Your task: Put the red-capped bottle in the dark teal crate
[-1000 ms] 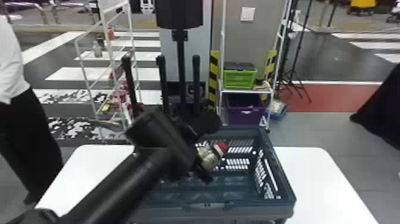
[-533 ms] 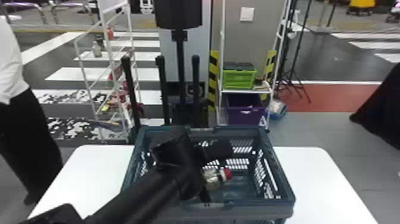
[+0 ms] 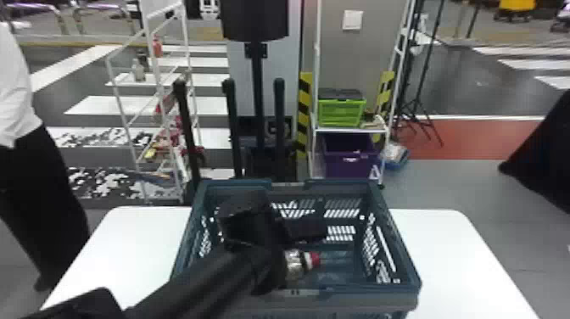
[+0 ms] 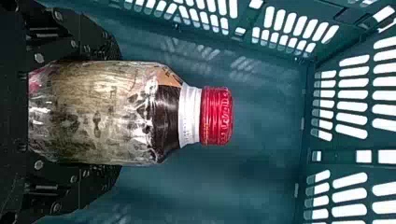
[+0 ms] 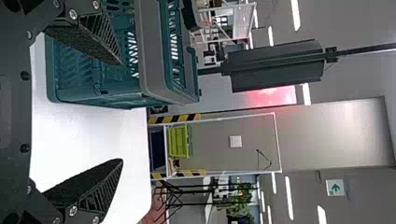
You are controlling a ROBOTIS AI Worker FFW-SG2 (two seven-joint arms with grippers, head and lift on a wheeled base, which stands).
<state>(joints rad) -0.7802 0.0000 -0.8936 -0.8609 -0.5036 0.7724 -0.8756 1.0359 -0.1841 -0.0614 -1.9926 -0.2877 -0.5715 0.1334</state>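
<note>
The left gripper (image 3: 294, 258) clasps the red-capped bottle (image 4: 102, 114), its cap lettering unreadable, inside the dark teal crate (image 3: 360, 298).

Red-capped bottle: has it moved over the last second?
Yes: in the head view, the red-capped bottle has shifted down toward the dark teal crate's near rim.

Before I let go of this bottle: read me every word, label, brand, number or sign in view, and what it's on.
No words or numbers can be read.
Red cap: marks, too blurred to read.
Bottle: small dark print on the orange patch, too small to read.
Sign in the background: a green arrow, no readable word.
Purple bin: pale mark, too small to read.
</note>
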